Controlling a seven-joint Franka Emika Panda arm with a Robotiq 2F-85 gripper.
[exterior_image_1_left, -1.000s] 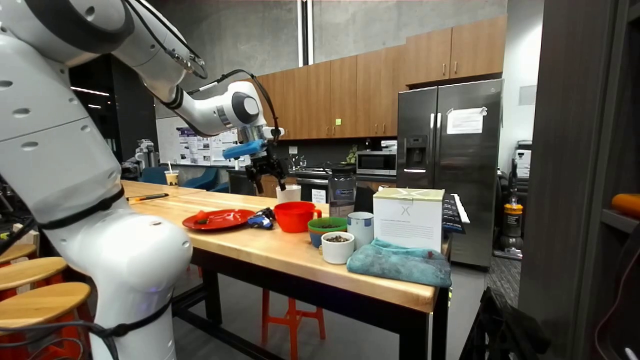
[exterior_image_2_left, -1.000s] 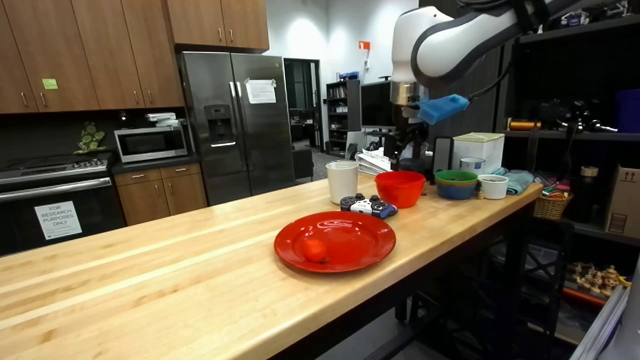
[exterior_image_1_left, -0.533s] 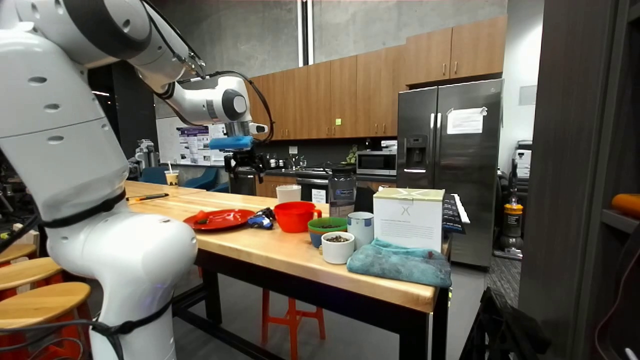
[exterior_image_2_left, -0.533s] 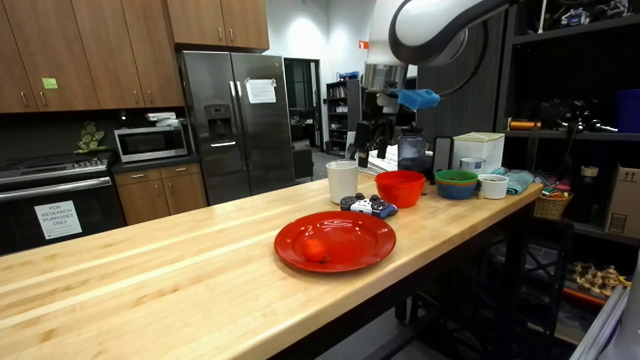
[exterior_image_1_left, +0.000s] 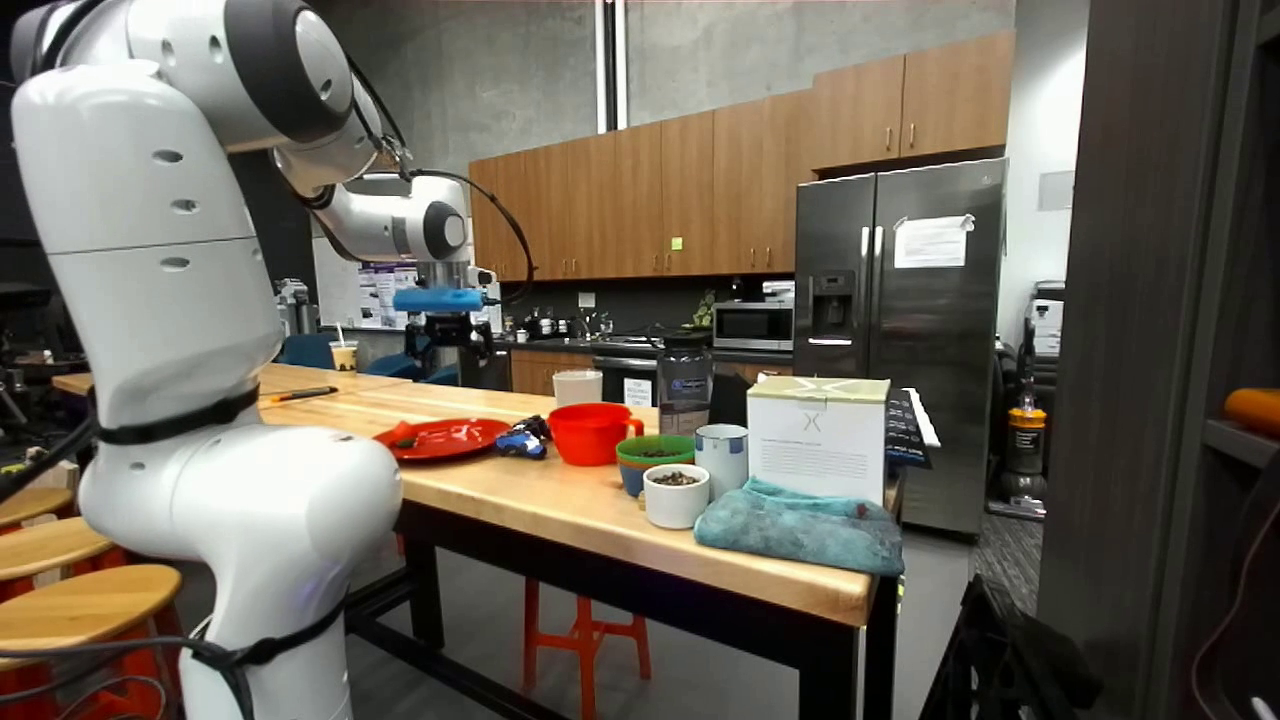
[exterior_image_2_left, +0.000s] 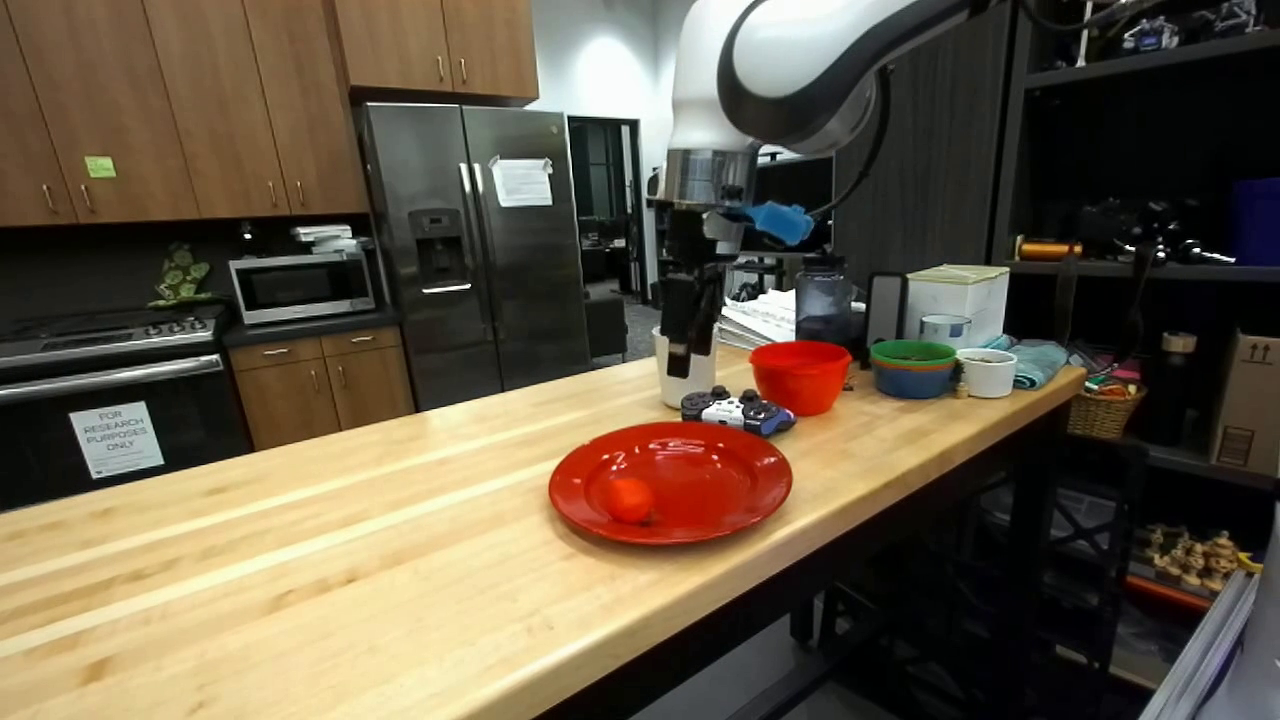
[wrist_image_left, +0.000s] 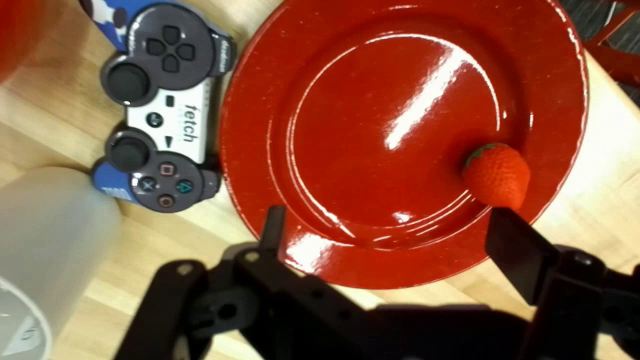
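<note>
Pincer (wrist_image_left: 387, 220): spread wide, tips pointing dn., pos. above counter (exterior_image_2_left: 300, 560). Strawberry (wrist_image_left: 497, 175): on red plate (wrist_image_left: 370, 165), off-ctr., nr. rim, leafy end twd. ctr. Game controller (wrist_image_left: 170, 117): flat, just beside plate, btwn. it & red cup (exterior_image_1_left: 583, 435) w/ handle. White cup (wrist_image_left: 60, 230): upright, nr. controller.

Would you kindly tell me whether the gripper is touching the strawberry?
Apart; an exterior view shows the gripper higher than the strawberry, with a visible gap between them.
</note>
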